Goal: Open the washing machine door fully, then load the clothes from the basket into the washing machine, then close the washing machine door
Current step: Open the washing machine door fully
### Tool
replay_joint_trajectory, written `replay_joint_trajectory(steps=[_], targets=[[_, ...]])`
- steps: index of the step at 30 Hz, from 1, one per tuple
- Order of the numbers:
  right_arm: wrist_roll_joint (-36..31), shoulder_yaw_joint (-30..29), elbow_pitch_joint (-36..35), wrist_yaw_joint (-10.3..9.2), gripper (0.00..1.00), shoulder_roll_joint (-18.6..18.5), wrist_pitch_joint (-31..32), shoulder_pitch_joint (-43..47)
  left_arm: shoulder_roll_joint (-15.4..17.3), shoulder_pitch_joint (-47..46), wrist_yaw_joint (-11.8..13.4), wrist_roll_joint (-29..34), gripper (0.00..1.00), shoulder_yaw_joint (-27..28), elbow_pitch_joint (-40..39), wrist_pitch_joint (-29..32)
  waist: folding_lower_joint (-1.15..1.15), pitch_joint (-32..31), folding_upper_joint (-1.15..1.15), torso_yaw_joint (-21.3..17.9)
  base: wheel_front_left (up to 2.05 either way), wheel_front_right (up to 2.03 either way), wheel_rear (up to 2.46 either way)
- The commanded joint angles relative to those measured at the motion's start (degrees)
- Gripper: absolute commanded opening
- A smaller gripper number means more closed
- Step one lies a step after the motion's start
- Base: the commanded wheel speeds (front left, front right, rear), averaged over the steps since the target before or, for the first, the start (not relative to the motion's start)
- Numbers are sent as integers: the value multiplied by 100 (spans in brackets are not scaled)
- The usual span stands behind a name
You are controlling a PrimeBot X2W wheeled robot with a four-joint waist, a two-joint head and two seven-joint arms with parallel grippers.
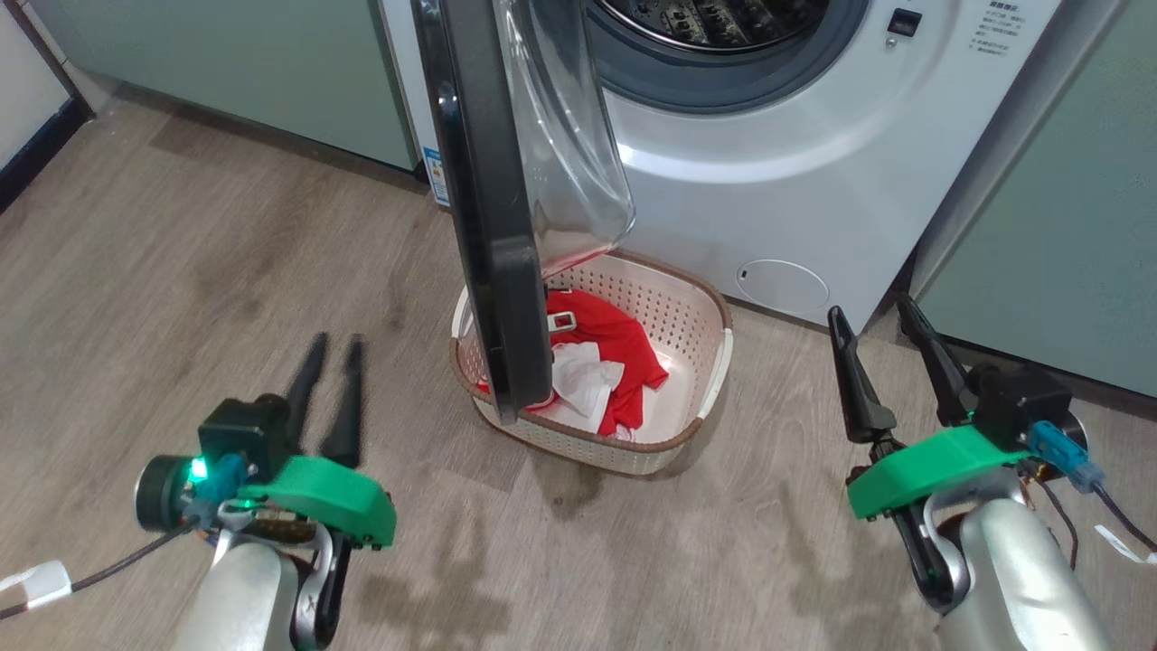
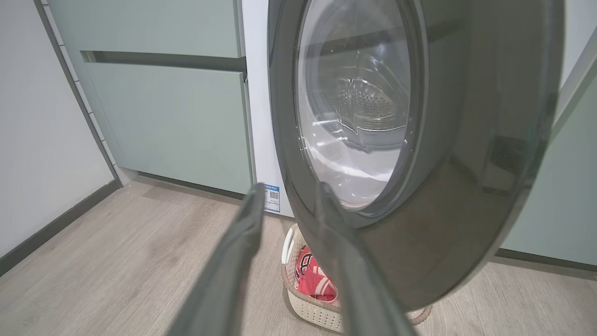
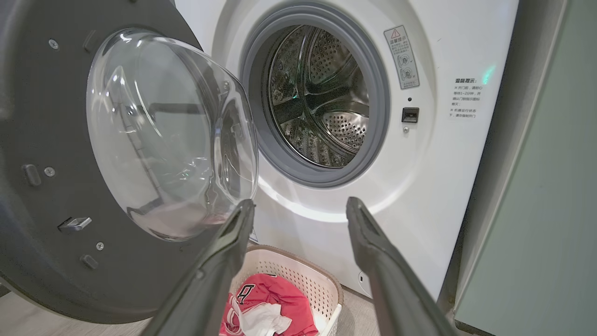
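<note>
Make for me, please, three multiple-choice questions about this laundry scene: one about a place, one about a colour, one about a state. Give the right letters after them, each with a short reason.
1. Where does the basket stand?
A. on a shelf
B. on the floor before the washing machine, below the washing machine door
C. on a chair

2. Which colour is most of the clothes?
A. blue
B. yellow
C. red

3. How is the washing machine door?
A. swung open
B. shut
C. taken off

Right letters:
1 B, as the head view shows the basket on the wood floor under the door's lower edge.
2 C, as the clothes are mainly red with some white.
3 A, as the right wrist view shows the drum uncovered and the door turned out to the side.
</note>
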Motion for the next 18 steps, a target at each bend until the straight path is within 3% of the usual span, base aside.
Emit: replay_joint_trajectory(steps=[1, 18], targets=[[-22, 102, -155, 0, 100, 32, -53, -274, 141, -175, 44, -61, 0, 167, -183, 0, 0, 6, 0, 0, 0, 0, 0], [-8, 108, -116, 0, 100, 32, -53, -283, 322, -657, 146, -51, 0, 329, -609, -154, 0, -8, 0, 25, 0, 0, 0]])
